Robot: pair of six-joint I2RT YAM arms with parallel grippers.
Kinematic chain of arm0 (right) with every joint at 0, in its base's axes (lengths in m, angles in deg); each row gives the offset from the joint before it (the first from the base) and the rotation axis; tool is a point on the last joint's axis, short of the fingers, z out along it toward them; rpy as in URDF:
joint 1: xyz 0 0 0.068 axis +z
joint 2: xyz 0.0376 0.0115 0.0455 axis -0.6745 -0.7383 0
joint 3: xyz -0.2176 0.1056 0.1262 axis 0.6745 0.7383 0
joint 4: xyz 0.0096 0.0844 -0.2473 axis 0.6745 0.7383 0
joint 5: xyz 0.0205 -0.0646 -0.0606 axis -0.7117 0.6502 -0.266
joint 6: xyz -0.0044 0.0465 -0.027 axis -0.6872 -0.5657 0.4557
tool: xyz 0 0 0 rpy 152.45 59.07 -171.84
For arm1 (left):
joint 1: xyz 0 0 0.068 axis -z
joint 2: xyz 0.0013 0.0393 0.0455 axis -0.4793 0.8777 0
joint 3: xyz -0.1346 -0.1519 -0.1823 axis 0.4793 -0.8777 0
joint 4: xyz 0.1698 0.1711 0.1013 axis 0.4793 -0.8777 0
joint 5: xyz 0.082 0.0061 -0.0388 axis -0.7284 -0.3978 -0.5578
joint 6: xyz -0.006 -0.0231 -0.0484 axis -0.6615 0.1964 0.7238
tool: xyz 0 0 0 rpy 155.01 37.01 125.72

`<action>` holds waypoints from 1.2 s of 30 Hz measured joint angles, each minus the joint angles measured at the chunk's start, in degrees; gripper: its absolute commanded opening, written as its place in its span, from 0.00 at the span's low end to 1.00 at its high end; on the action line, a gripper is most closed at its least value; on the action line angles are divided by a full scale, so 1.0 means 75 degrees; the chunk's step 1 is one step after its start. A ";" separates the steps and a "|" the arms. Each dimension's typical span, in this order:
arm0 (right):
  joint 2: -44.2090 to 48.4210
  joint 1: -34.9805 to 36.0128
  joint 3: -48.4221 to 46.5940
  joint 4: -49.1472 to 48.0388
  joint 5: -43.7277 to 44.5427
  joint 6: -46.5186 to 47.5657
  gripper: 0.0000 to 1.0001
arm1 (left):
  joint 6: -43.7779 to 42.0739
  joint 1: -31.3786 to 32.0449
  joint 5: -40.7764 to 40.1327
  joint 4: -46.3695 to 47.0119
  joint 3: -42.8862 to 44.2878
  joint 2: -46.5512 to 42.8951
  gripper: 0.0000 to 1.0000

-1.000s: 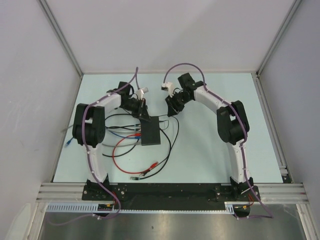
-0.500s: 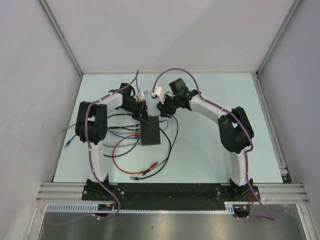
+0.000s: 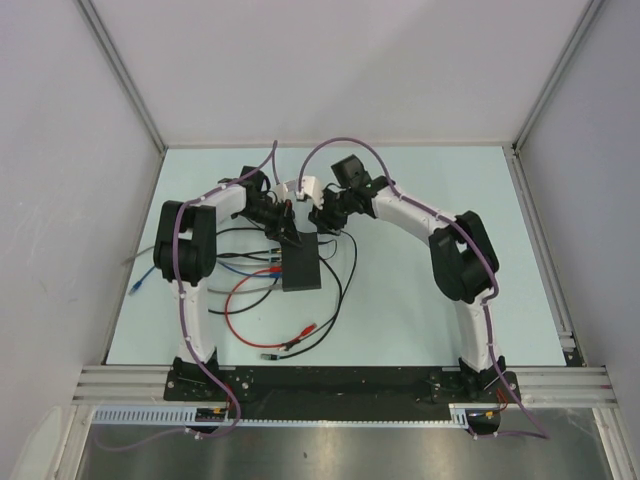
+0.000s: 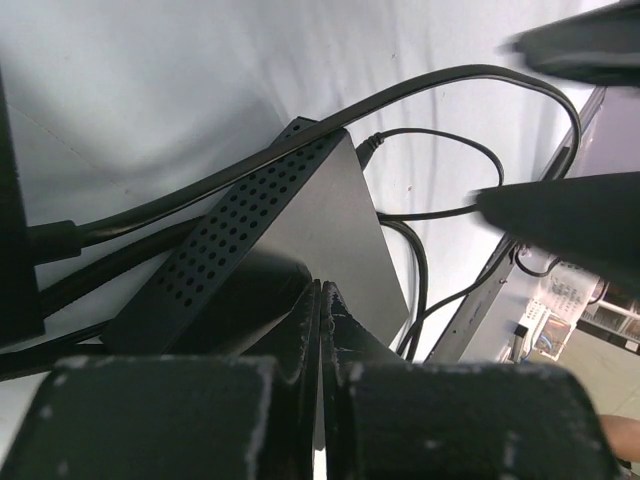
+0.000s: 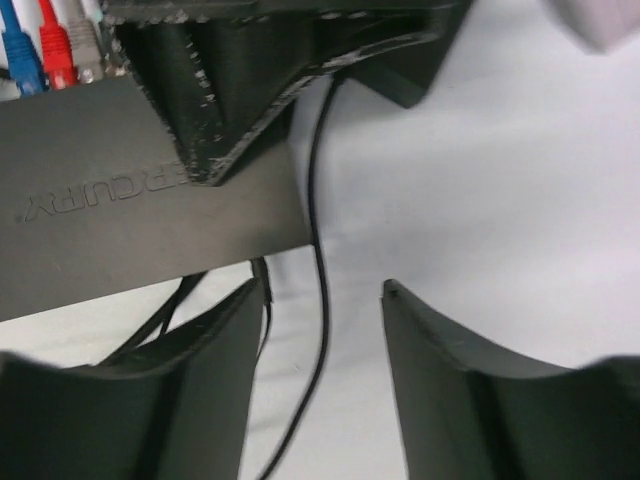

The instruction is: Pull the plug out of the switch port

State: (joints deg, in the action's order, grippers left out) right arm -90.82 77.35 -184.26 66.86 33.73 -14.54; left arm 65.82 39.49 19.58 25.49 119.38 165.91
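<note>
Switch (image 3: 301, 262): flat matte black box lying on the pale table (image 3: 420, 310), a little left of centre, long axis running six to twelve o'clock. Nearest the arm bases, at the box's seven o'clock, a red cable (image 3: 227, 305) lies in a loose loop. Along the nine o'clock edge, blue, red and grey plugs (image 5: 55, 45) sit side by side in the ports. Left gripper (image 4: 320, 300): fingers pressed together with nothing between them, tips bearing on the top of the switch at its eleven o'clock corner, apparently as a hold-down. Right gripper (image 5: 325, 370): fingers apart and empty, poised just off the one o'clock corner, a black cable (image 5: 317, 250) running through the gap between them. Which plug is meant cannot be told for certain; the right gripper lines up with that cable. Risks, as judged: closing on the wire instead of the plug body would strain it; should the left tips slip off the corner, a pull would drag the whole switch; the two grippers sit close together and could knock each other. Pose: both arms rise from six o'clock, elbows bowed outward toward nine and three, wrists folded inward to meet at the switch's far end.
</note>
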 measured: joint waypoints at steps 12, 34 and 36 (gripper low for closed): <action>-0.0627 0.0262 0.0015 0.0286 0.0175 0.0746 0.56 | 0.0009 -0.0032 0.0323 -0.0050 0.0061 0.0154 0.00; -0.0880 0.0370 0.0050 0.0347 0.0455 0.1346 0.53 | 0.0079 -0.0058 0.0393 -0.0108 0.0117 0.0230 0.00; -0.0886 0.0370 0.0076 0.0306 0.0455 0.1341 0.52 | 0.0079 -0.0061 0.0408 -0.0125 0.0137 0.0248 0.00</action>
State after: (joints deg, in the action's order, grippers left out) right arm -97.46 80.13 -183.69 69.15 37.14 -4.48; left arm 66.41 39.03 22.64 24.55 120.41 167.77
